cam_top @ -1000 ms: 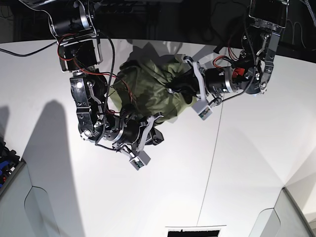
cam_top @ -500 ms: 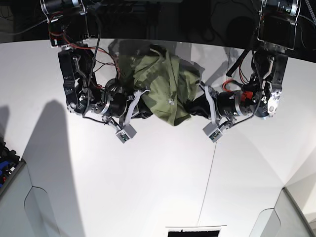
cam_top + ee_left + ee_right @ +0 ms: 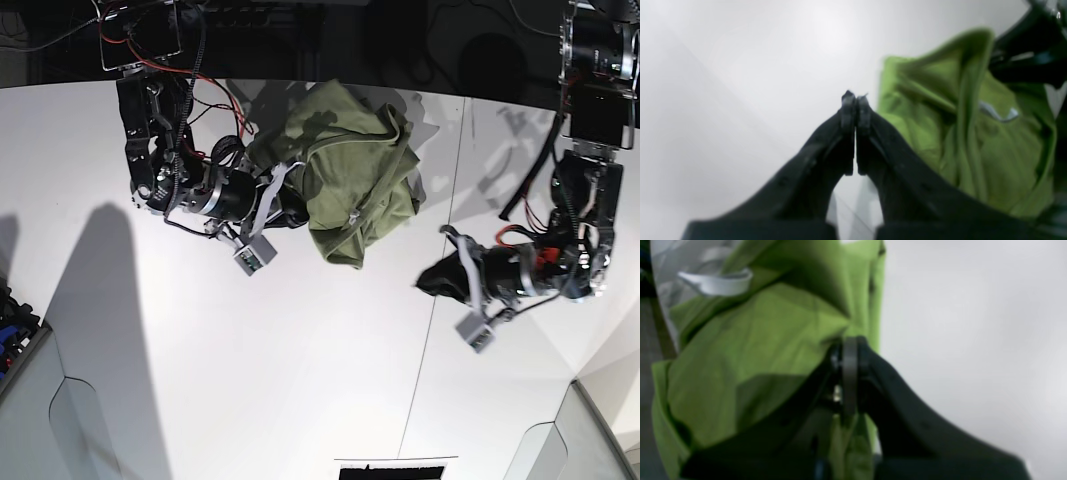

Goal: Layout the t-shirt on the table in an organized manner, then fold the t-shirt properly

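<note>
White matte tabletop [image 3: 300,380] carries the crumpled olive-green fabric t-shirt [image 3: 350,190] at its far edge. My right gripper [image 3: 848,350] sits pinched together against a fold; whether cloth is caught between the fingertips, I cannot tell. My left gripper [image 3: 856,100] is closed on nothing, apart from the garment. Risk: a one-sided pull drags the bunched shirt instead of spreading it, or the fold slips free.
</note>
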{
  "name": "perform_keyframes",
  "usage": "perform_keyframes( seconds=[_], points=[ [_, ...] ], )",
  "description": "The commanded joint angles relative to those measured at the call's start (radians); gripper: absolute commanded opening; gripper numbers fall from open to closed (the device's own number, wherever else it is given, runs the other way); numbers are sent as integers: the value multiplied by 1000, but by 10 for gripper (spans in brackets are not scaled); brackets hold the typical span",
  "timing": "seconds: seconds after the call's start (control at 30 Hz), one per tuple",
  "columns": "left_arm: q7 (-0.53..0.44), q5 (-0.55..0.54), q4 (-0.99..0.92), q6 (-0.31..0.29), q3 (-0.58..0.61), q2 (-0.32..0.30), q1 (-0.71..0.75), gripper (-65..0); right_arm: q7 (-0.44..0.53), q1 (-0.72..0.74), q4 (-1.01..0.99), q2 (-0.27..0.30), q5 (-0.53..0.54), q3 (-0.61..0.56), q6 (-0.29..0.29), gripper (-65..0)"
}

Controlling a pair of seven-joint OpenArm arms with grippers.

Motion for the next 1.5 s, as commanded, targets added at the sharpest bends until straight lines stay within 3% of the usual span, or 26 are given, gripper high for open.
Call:
perform_keyframes(
  seconds=[0.0,0.27,0.47,0.63,0.83,1.17,1.47],
  points=[
    [-5,-42,42,-9,-23,-20,-14,-640,29,27,19,0,18,19,7,-650],
    [80,-170,296,-9,-55,-104,232,-640,43,27,18,0,16,147,7,-650],
    [89,-193,489,-9,-55,-99,455,-640,43,24,3,0,-10,162,7,-650],
    [68,-159,497,-9,-54,-47,558,-640,39,9,2,0,-2,162,7,-650],
    [-48,5,331,-9,-53,4,498,-640,11,-5,2,0,57,161,7,-650],
    [-80,6,32,-9,-6,15,217,-640,5,-97,9,-4,145,161,8,-650],
    [-84,6,-26,-9,117,15,82,-640,-14,-134,17,-73,161,159,18,-650]
  ],
)
